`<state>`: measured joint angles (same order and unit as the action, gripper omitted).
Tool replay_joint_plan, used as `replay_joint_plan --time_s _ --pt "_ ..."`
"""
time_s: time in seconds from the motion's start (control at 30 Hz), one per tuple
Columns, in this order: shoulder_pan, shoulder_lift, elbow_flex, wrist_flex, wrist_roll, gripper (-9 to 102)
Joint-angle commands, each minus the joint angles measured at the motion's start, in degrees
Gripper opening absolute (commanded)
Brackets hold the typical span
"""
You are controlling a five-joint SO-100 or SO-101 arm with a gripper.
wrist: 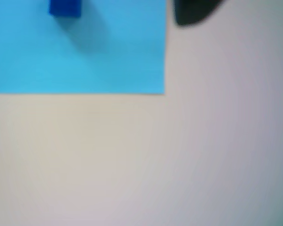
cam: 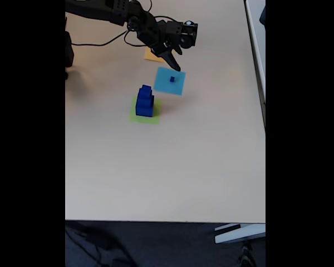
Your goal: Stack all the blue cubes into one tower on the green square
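Three-cube tower (cam: 145,102) upright on the green square (cam: 145,113).
Just up and right of it, the small cube (cam: 171,79) sits on the light-blue patch (cam: 170,82); the gripper (cam: 174,64) hovers above, jaw state unclear.

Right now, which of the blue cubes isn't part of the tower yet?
The small cube, sitting alone on the light-blue square. The other three cubes are already stacked on the green square.

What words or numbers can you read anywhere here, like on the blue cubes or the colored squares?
None: no words, numbers or signs can be read.
The small blue cube, the light-blue square, the three stacked blue cubes and the green square look plain.
The gripper is too small and dark to tell.
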<state>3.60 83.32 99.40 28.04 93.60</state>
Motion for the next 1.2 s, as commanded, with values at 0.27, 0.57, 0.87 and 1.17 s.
replay_joint_plan --time_s 0.27,0.57,0.87,1.17 --pt "1.05 -2.90 -2.72 -1.23 -1.32 27" --pt "0.09 -3.08 1.23 -1.23 0.44 27" --pt "-0.35 -6.06 2.37 -1.23 1.41 27" --pt "0.88 -8.53 2.64 -2.99 0.97 28"
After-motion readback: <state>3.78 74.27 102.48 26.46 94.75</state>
